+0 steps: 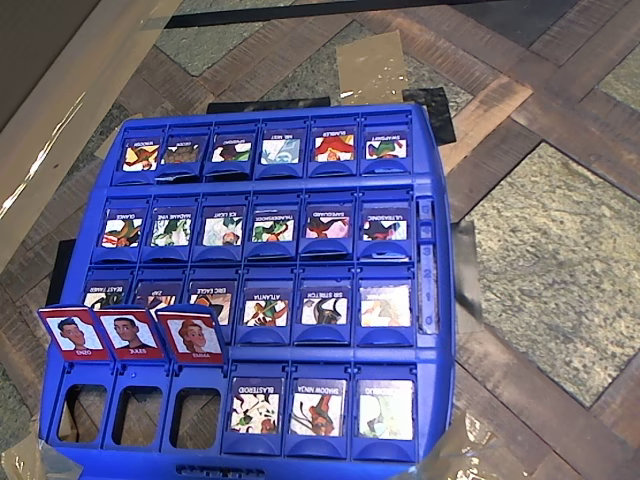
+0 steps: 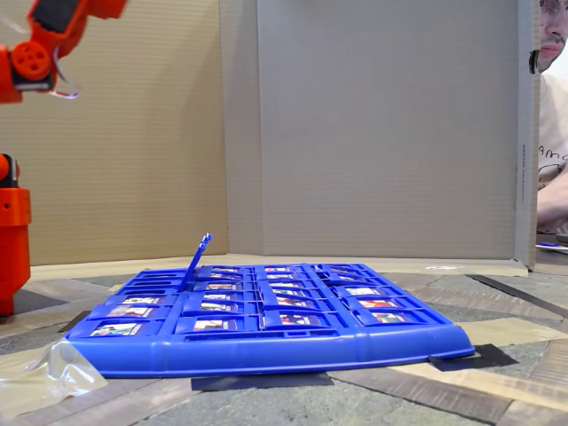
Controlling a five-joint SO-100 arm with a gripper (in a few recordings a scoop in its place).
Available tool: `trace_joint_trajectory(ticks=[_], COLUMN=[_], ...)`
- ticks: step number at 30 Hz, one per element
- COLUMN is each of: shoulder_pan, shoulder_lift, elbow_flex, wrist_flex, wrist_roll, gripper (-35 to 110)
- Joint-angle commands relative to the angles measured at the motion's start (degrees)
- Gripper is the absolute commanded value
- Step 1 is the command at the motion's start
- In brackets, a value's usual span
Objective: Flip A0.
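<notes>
Blue board [image 2: 266,351] carries raised tiles [image 1: 130,333], well apart from orange arm [image 2: 44,44].

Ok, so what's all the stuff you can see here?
blue plastic game board: one, blue, flat on the table.
red-framed face cards: three, red, standing up at the board's bottom-left in the overhead view.
flat picture tiles: twenty-one, blue frames, lying down on the rest of the board.
brown cardboard wall: one, brown, behind the board.
clear tape: shiny pieces, at the board's corners.
wood-and-stone patterned table: one, brown and grey, underneath.
person: one, right edge, fixed view.
orange robot arm: one, orange, left edge, fixed view.
</notes>
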Motion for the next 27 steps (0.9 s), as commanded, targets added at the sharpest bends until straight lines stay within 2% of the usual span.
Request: trace_joint_trajectory(ticks=[1,4,12,15,18,27], shoulder_pan=[-0.35,-1.23,-2.46,-3.43,-3.43,-4.31], shoulder_lift=[-6.59,-12.66,-25.31,-28.74,-32.78,-44.56], elbow_flex=[-7.56,-12.92,-23.82,-27.95,-31.29,-37.18], wrist_flex=[4.75,10.99,24.08,36.74,46.49,63.02], wrist_roll=[-1.23,-0.97,13.71,12.83,16.26,22.06], gripper=[0,0,0,0,0,0])
